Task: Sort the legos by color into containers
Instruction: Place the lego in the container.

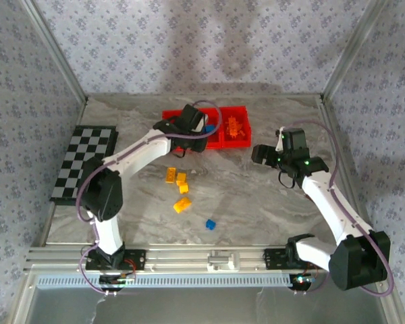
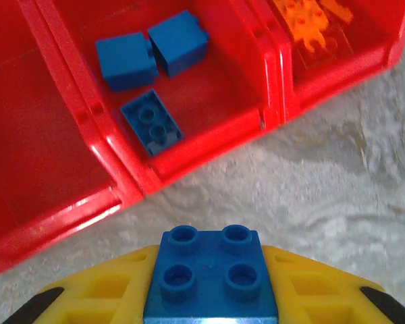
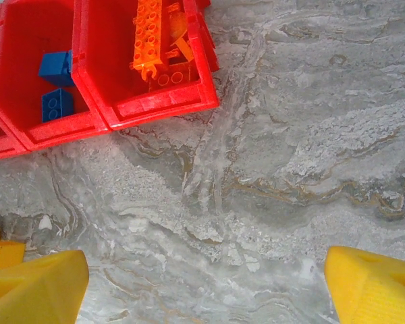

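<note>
Between the left gripper's point(image 2: 209, 297) yellow fingers point(image 2: 88, 297), a blue lego point(image 2: 212, 270) is sitting clamped, studs up, just short of the front wall of the red containers point(image 2: 209, 138), whose middle bin is holding three blue legos point(image 2: 152, 61). The right gripper point(image 3: 202, 290) is hanging wide open over the marble table point(image 3: 290, 135), gripping nothing.

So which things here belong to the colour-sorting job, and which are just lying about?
Job: red bins; blue brick held in the left tool; blue bricks in the middle bin; orange bricks in the right bin; yellow-orange bricks and a loose blue brick on the table.
Lying about: checkered board.
</note>
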### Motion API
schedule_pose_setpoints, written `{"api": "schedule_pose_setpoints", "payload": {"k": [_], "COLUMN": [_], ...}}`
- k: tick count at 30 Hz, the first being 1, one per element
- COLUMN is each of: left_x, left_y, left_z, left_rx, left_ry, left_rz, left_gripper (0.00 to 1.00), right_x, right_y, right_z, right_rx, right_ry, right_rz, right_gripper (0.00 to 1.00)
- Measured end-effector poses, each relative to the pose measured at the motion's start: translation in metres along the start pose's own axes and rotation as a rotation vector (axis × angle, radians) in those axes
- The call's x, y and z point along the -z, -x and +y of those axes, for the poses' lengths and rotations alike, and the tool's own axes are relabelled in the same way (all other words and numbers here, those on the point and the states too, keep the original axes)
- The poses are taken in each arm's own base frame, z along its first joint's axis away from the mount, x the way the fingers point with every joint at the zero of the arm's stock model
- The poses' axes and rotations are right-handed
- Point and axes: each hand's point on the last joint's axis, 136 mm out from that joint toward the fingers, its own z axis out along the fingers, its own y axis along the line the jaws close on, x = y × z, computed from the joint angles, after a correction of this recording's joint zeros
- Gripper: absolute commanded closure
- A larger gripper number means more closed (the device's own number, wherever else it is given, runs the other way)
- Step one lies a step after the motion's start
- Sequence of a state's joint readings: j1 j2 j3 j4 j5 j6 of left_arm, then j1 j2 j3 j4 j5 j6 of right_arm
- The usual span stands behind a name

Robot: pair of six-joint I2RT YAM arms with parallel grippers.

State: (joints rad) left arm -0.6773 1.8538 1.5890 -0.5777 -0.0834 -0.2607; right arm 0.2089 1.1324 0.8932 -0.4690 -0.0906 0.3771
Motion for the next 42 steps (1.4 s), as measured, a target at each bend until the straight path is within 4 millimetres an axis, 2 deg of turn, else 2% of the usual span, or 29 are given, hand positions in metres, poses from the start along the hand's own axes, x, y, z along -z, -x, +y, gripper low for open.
{"api": "schedule_pose_setpoints", "payload": {"k": [7, 12, 20, 27, 31, 39, 42], "left_x": [-0.037, -0.052, -0.076, -0.090, -0.094, -0.095, -0.095], "left_y": [0.036, 0.062, 0.094, 0.096, 0.092, 0.090, 0.090], "left_z": [0.013, 0.020, 0.013, 0.016, 0.022, 0.022, 0.018], "left_rx": [0.092, 0.133, 0.159, 0.183, 0.202, 0.211, 0.210], "left_ry": [0.028, 0.036, 0.015, 0.015, 0.015, -0.010, -0.034], "left_rz": [-0.045, -0.087, -0.138, -0.120, -0.104, -0.088, -0.084], "left_gripper": [0.78, 0.78, 0.77, 0.73, 0.64, 0.37, 0.30], "right_x": [0.003, 0.002, -0.001, -0.001, -0.001, -0.001, -0.001], "right_y": [-0.004, -0.009, -0.016, -0.017, -0.017, -0.017, -0.019], "right_z": [-0.001, -0.003, -0.006, -0.006, -0.006, -0.006, -0.007], "right_rx": [0.000, -0.002, -0.004, -0.005, -0.005, -0.005, -0.006], "right_ry": [0.003, -0.001, -0.007, -0.007, -0.007, -0.008, -0.010], "right_rz": [0.001, 0.011, 0.028, 0.031, 0.031, 0.034, 0.040], "right_gripper": [0.08, 0.08, 0.07, 0.07, 0.07, 0.07, 0.07]}}
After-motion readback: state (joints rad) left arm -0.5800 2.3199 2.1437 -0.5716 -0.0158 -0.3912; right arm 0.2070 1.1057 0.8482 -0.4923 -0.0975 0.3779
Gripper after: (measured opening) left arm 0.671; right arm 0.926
